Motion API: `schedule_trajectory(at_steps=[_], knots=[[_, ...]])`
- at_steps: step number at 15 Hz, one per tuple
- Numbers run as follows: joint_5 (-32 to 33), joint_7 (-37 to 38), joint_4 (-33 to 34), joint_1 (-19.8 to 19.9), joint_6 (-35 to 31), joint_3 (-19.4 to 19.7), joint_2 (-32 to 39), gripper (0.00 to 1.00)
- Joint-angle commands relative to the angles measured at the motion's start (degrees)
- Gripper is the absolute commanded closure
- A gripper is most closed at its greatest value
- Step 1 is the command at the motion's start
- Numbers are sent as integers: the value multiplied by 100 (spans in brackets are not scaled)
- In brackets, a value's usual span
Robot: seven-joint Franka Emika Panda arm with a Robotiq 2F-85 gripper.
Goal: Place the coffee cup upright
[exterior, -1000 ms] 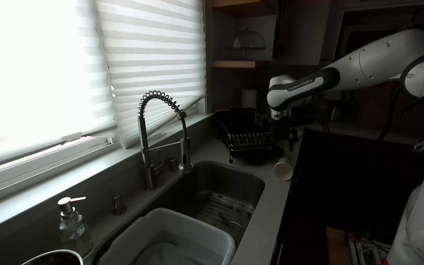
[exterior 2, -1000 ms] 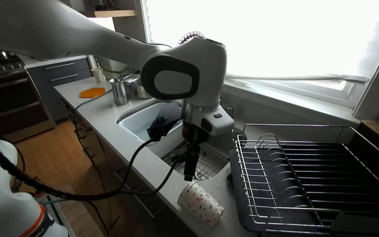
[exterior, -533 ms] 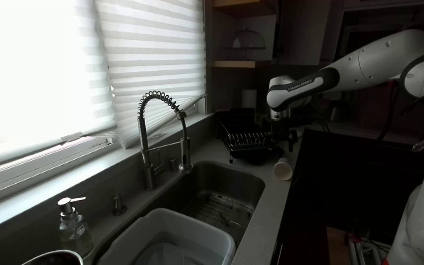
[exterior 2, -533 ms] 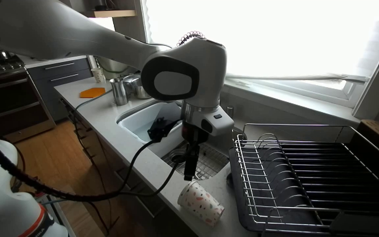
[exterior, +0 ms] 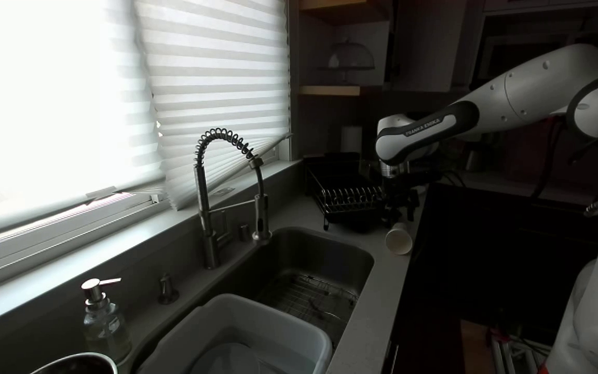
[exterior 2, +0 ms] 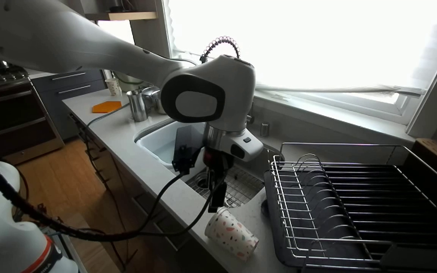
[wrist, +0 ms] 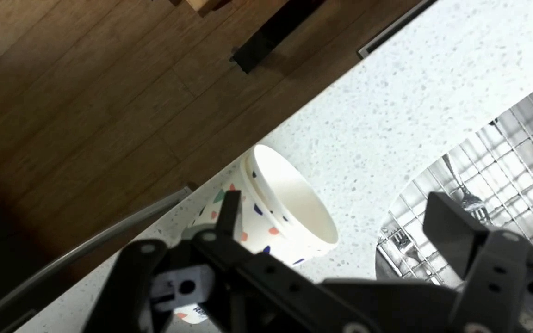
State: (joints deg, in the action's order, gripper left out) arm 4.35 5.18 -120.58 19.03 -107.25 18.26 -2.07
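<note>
Over on the worktop [wrist: 400, 115], close to the front edge and near the dish rack [exterior 2: 355, 206]: one speckled coffee cup [exterior 2: 231, 234], flat on its side, mouth facing along toward the sink [exterior: 325, 249]. (Double rim in the wrist view, so possibly two paper cups nested, hard to swear to.) Definitely not upright yet.

As for the hand [wrist: 338, 219]: spread wide, pinching nothing. Hangs low by the cup's mouth end, with one finger [wrist: 229, 216] overlapping the cup's side in the wrist view and its partner showing up over the sink. Looks super close to the cup in both exterior views, but can't tell about actual contact.

Best guess on the step: lining up for the grab, with the lifting and tipping all left to do.

Next up, going by the layout: scoot the hand over to get the cup's body between the fingers, then drop down, then squeeze. Don't trust a straight plunge from this spot, seems likely to just clip the side and set the cup rolling, and with the wooden floor [wrist: 123, 106] down past that edge, not a great place for a roll. Once pinched properly: lift a little, swing the mouth upward, lower onto the base, let go. Go easy on the squeeze too, probably thin paper and quick to crumple. Better to get the base flat before backing off.
</note>
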Motion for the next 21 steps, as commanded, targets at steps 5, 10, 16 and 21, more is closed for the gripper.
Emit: schedule_trajectory(at_steps=[5,10,16,21], knots=[[784,-713,-557,-18,-575,-4,-408,0],[976,-804,-852,7,-759,18,-452,0],[1094,-706,-665,-18,-566,-21,-278,0],[1739,-812,-867,-73,-827,-98,-300,0]])
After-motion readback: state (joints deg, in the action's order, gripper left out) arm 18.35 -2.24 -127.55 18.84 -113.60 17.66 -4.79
